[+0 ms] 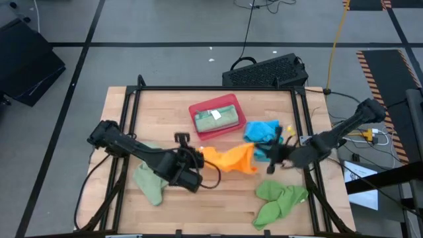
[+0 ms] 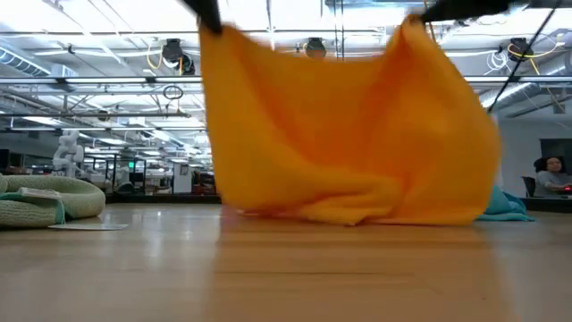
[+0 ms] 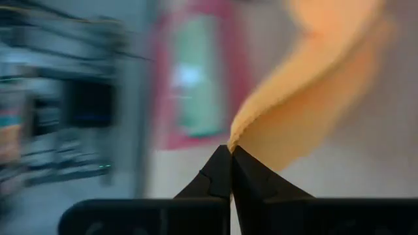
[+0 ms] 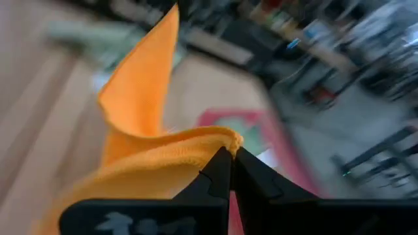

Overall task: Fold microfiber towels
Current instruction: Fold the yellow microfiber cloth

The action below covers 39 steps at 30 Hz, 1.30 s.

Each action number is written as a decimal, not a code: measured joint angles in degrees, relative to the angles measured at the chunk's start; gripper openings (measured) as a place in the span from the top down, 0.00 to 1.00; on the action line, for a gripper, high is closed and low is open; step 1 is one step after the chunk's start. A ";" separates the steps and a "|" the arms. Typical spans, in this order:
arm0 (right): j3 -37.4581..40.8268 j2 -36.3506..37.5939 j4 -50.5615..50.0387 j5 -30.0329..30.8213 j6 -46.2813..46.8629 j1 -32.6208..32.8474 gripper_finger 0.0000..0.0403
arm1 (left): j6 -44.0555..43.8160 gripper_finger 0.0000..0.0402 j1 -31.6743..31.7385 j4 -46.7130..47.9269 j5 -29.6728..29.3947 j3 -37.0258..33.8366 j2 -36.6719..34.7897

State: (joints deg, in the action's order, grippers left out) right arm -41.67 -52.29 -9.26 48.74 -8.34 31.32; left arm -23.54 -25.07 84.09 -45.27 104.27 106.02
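On the wooden table, the left gripper and right gripper each pinch a corner of the orange towel stretched between them.

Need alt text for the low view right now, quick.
An orange microfiber towel hangs spread between two end effectors at the picture's top, its lower edge bunched on the wooden table. A folded sage green towel lies far left.

Wooden desk in a black frame, red tray toward the back holding a folded sage towel, blue towel beside it, sage cloth front left, green towel front right, orange towel mid-desk, its lower edge touching the wood
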 joint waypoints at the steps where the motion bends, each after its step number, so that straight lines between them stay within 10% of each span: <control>1: -0.56 2.23 2.09 1.60 -3.27 -0.34 0.99 | -1.78 0.99 0.23 3.44 -4.16 2.74 0.00; 4: -2.08 8.63 7.31 4.83 -8.08 -1.32 0.99 | -3.78 0.99 1.36 5.38 -11.16 9.09 -0.55; 10: -3.29 15.31 7.45 3.50 -4.00 1.35 0.99 | -3.26 0.99 -0.45 1.82 -6.90 14.78 -3.55; 39: -8.33 -1.22 4.66 -7.01 12.12 18.79 0.99 | -5.99 0.99 -19.11 -12.77 1.75 14.42 -4.02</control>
State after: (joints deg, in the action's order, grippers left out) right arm -50.00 -53.51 -4.60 41.73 3.78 50.11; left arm -29.53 -44.18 71.32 -43.51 118.69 102.00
